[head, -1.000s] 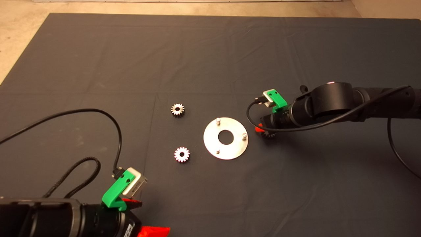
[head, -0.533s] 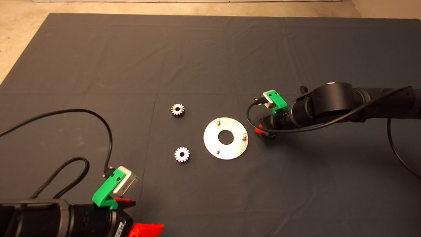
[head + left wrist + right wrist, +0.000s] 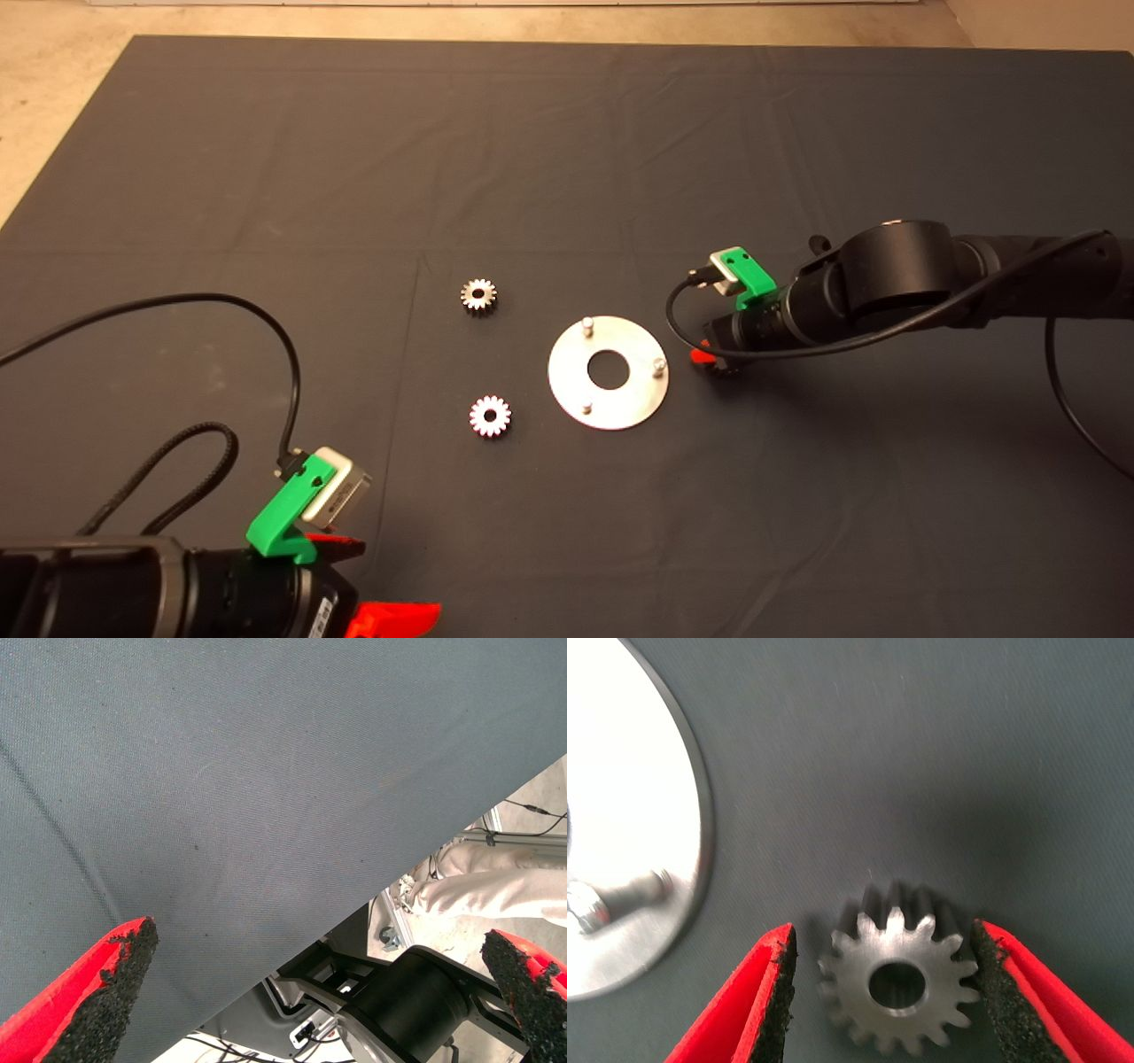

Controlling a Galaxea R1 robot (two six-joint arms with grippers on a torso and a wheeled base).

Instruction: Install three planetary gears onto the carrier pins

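The shiny carrier disc [image 3: 638, 394] lies at mid-mat with three carrier pins [image 3: 586, 325] [image 3: 658, 365] [image 3: 586, 408] standing bare. Two planetary gears [image 3: 478, 294] [image 3: 490, 416] lie flat on the mat to its left. A third gear [image 3: 897, 983] lies flat just right of the disc [image 3: 629, 815], mostly hidden under the arm in the head view. My right gripper [image 3: 881, 930] [image 3: 709, 359] is down at it and open, one pad [image 3: 778, 992] on each side of the teeth; the right-hand pad is nearly touching. My left gripper [image 3: 390, 611] waits open at the lower left edge.
The left arm's black cables [image 3: 221, 310] loop over the mat's left side. The right arm's cable [image 3: 678, 328] hangs close to the disc's right edge. The left wrist view shows the mat's edge [image 3: 354, 904] with the robot's base [image 3: 407, 1001] beyond it.
The left arm drew back a little toward the lower left edge. The right gripper shifted slightly over the third gear. Gears and disc have not moved.
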